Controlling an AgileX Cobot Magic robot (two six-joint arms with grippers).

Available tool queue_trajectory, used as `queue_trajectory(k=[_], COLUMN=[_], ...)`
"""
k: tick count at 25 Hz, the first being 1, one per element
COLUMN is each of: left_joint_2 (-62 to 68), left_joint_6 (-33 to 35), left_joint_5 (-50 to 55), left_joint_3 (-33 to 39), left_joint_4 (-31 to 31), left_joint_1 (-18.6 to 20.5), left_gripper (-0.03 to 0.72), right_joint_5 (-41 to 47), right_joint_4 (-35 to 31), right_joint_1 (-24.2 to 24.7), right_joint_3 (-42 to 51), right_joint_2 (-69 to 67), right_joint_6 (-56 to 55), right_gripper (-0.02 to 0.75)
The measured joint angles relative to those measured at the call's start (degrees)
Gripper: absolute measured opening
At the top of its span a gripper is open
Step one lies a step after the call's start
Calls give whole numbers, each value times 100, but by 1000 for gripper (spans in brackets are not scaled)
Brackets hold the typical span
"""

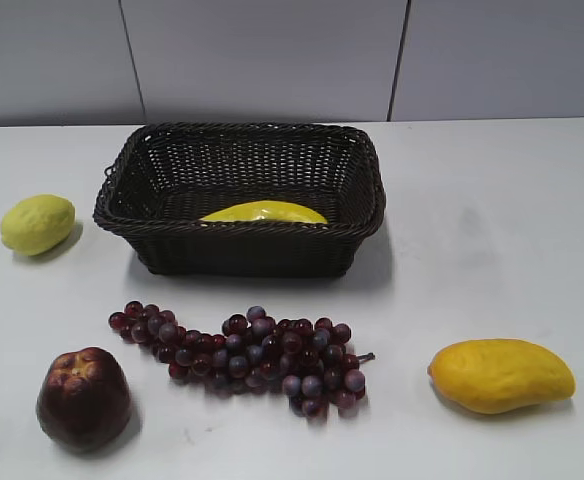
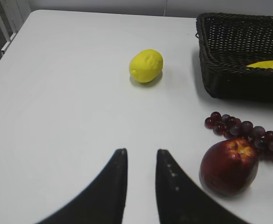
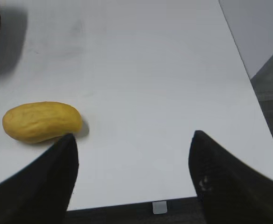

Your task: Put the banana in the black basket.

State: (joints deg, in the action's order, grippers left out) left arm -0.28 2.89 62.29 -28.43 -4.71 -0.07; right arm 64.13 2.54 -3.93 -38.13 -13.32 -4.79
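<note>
The yellow banana (image 1: 262,212) lies inside the black basket (image 1: 242,252) at the back middle of the table, only its upper curve showing over the front rim. The left wrist view shows the basket (image 2: 239,84) at the top right with the banana (image 2: 269,65) in it. Neither gripper shows in the exterior view. My left gripper (image 2: 140,151) hangs over bare table left of the apple, fingers a narrow gap apart and empty. My right gripper (image 3: 132,135) is wide open and empty near the table's front edge, beside the mango.
A lemon (image 1: 37,223) lies left of the basket. A bunch of purple grapes (image 1: 242,355) and a dark red apple (image 1: 84,398) lie in front. An orange-yellow mango (image 1: 502,375) lies at the front right, also in the right wrist view (image 3: 42,121).
</note>
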Motion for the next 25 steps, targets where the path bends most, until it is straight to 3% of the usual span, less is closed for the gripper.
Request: queue_trajectory(k=[13,25], left_joint_2=[0,0], left_joint_6=[0,0], left_joint_5=[0,0], left_joint_3=[0,0], left_joint_4=[0,0], left_joint_1=[0,0], left_gripper=[204,204], right_joint_5=[-275,-385], right_joint_4=[-626,-687], right_joint_1=[451,521], right_joint_3=[842,968], right_joint_2=[1316,1367], right_joint_6=[524,535], right_gripper=[587,587])
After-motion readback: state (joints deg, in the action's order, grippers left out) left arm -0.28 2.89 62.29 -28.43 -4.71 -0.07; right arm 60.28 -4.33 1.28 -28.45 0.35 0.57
